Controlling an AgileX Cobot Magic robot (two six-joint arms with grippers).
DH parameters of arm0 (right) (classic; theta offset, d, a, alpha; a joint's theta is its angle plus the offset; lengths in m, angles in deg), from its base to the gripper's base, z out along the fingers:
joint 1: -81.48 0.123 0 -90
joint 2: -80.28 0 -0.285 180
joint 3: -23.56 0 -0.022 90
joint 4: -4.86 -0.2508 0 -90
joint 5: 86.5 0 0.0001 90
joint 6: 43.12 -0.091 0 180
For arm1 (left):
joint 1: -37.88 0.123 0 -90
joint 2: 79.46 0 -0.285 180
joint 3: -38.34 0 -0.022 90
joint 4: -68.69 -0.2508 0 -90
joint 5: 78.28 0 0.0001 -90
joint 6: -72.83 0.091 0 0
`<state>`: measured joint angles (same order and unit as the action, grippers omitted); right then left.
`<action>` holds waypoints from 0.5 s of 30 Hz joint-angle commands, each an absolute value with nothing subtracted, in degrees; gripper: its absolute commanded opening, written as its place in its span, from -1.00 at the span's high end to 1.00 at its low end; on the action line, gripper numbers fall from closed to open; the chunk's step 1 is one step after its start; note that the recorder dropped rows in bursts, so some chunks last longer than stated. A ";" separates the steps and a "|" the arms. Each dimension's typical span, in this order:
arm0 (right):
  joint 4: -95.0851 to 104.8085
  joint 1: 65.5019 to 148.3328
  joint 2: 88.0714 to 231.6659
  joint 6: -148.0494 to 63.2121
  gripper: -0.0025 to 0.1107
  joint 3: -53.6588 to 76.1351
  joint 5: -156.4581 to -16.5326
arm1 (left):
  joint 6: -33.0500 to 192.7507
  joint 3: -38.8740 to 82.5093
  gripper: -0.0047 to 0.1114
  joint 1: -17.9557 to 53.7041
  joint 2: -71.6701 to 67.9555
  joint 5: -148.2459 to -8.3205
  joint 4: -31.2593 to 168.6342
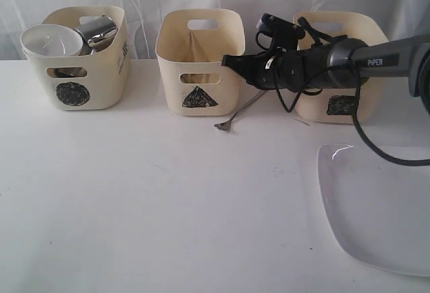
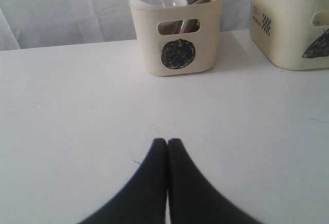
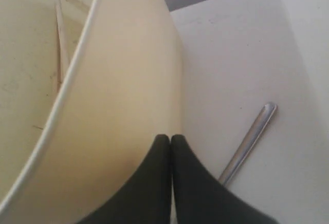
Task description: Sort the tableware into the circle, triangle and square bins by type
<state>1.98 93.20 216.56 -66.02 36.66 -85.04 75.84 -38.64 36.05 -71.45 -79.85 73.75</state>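
Note:
The circle bin (image 1: 101,81) on the left holds a white bowl (image 1: 50,39) and a steel mug (image 1: 101,31). Wooden chopsticks (image 1: 194,48) lean inside the triangle bin (image 1: 173,64) in the middle. A steel fork (image 1: 236,114) lies on the table just right of that bin's front. My right gripper (image 1: 227,59) is shut and empty, its tips by the triangle bin's right wall (image 3: 128,80), above the fork handle (image 3: 249,142). The large white plate (image 1: 379,205) lies at the front right. My left gripper (image 2: 167,141) is shut and empty, high over bare table, facing the circle bin (image 2: 176,34).
The square bin (image 1: 316,108) stands at the back right, mostly hidden behind my right arm (image 1: 349,54) and its cable. A white curtain hangs behind the bins. The left arm does not show in the exterior view.

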 commanded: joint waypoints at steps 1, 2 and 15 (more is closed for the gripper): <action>2.08 92.61 219.12 -65.37 0.96 39.09 -88.21 | 75.92 -38.87 0.89 35.81 -71.67 -79.83 74.49; 2.08 92.61 219.63 -65.37 0.96 39.24 -88.21 | 75.92 -38.87 0.89 35.81 -71.67 -79.83 74.49; 2.08 92.39 223.73 -62.98 0.96 41.09 -90.23 | 75.92 -38.87 0.89 35.81 -71.67 -79.83 74.49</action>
<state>1.74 92.84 223.69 -64.60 40.57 -89.67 75.84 -38.64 36.05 -71.45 -79.85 73.75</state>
